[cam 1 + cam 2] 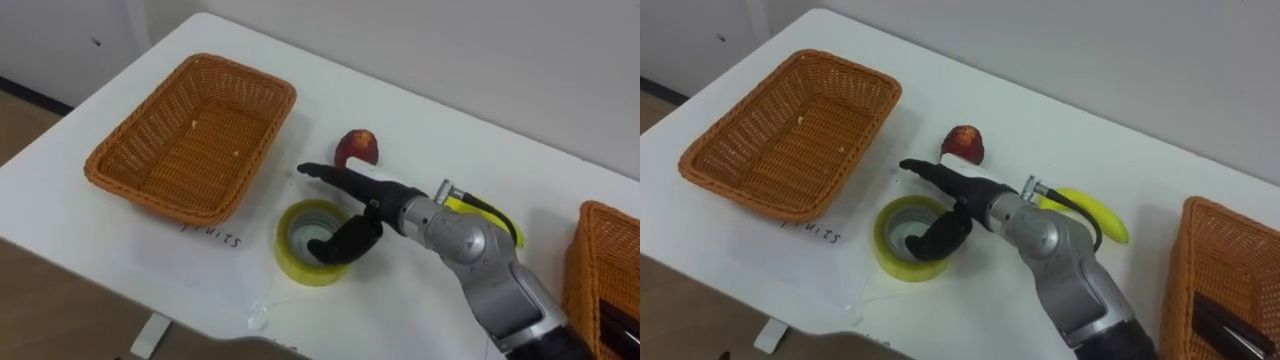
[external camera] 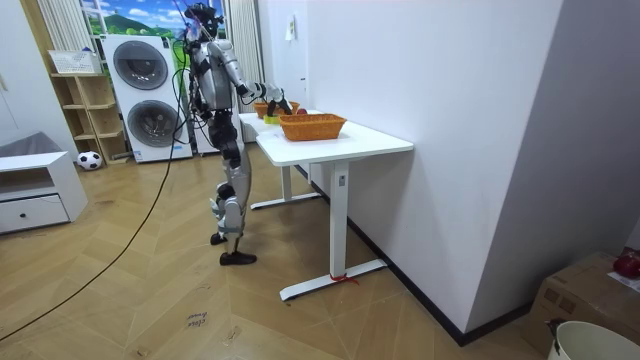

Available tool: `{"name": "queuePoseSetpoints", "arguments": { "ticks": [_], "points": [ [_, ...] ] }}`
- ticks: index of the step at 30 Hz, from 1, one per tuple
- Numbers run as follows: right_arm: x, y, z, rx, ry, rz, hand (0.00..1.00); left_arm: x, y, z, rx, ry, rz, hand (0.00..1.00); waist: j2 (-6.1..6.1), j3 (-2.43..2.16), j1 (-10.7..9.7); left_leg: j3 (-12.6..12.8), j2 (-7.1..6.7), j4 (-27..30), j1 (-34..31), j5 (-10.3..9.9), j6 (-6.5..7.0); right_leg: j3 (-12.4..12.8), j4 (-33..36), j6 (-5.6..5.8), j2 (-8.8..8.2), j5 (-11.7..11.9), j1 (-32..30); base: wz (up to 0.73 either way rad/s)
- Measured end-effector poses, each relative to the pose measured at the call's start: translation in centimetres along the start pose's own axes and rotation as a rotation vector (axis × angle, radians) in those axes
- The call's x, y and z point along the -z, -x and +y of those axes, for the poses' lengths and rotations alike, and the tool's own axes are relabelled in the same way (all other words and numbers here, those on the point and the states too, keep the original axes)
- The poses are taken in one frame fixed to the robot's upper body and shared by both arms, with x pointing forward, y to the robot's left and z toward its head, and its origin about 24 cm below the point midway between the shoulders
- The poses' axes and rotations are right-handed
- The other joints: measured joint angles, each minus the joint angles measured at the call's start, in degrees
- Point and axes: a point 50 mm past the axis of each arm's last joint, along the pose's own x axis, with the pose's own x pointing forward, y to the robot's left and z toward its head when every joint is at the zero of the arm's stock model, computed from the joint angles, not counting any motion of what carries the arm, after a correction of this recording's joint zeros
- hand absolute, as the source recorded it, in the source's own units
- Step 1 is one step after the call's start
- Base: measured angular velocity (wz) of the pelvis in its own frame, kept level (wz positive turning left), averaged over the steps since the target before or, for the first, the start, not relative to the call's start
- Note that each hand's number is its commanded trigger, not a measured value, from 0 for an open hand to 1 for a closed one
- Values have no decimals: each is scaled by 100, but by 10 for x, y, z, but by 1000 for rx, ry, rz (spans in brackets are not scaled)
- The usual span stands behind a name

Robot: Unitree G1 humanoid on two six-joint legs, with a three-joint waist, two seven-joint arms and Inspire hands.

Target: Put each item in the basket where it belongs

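Left eye view, middle: right hand point(image 1: 372, 207) hangs fully open over the tape roll point(image 1: 298, 264), holding nothing. Roll looks light and stiff; pinch its rim.

yellow tape roll point(image 1: 292, 240) flat by empty left basket point(image 1: 120, 180) | red fruit point(image 1: 357, 148) behind it | banana point(image 1: 1110, 225) toward right basket point(image 1: 1185, 270)

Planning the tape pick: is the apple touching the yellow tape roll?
Apart. The left eye view shows bare table between the apple and the yellow tape roll; the right eye view agrees.
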Motion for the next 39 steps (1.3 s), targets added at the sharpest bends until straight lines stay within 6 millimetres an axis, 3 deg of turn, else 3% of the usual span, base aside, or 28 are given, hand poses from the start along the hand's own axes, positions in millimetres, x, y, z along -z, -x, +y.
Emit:
{"name": "queuePoseSetpoints", "arguments": {
  "ticks": [2, 3, 4, 15, 19, 25, 39],
  "points": [
    [0, 0, 0, -12, 0, 2, 3, 2, 0, 2, -5, 10, 8, 0, -11, 7, 2, 2, 0, 0, 1, 0, 0, -2, 0, 0, -1, 0, -3, 0],
    [0, 0, 0, -15, 0, 3, 70, 2, -1, 2, -8, 15, 12, 0, -12, 7, 1, 2, 1, 0, 0, 0, 0, -9, 0, 0, -1, 0, -4, 0],
    [0, 0, 0, -18, 0, 4, 100, 3, -1, 3, -10, 18, 14, 0, -12, 7, 1, 2, 1, 0, 0, 0, 0, -10, 0, 0, -1, 0, -5, 0],
    [2, 0, -6, -4, 43, 45, 100, -3, -3, 7, -18, 33, 9, 0, -25, 16, 24, 1, 3, -18, -3, 0, 1, -8, 2, 0, 5, 0, -15, 0],
    [4, 0, -7, -4, 65, 71, 100, -10, -6, 10, -26, 38, -8, 0, -67, 29, 129, 2, 4, -20, -7, 0, 0, -6, 0, 0, 5, 0, -25, 0],
    [4, 0, -7, -17, 66, 81, 100, -11, -6, 10, -27, 37, -8, 0, -129, 4, 140, 1, 3, -19, -7, 0, 0, -5, -5, 0, 6, 0, -24, 0],
    [5, 0, -8, -15, 70, 88, 100, -10, -6, 10, -25, 38, -3, 0, -109, 19, 150, 48, 1, -19, -13, 1, -1, 69, -86, 0, 14, 0, -12, -1]
  ]
}}
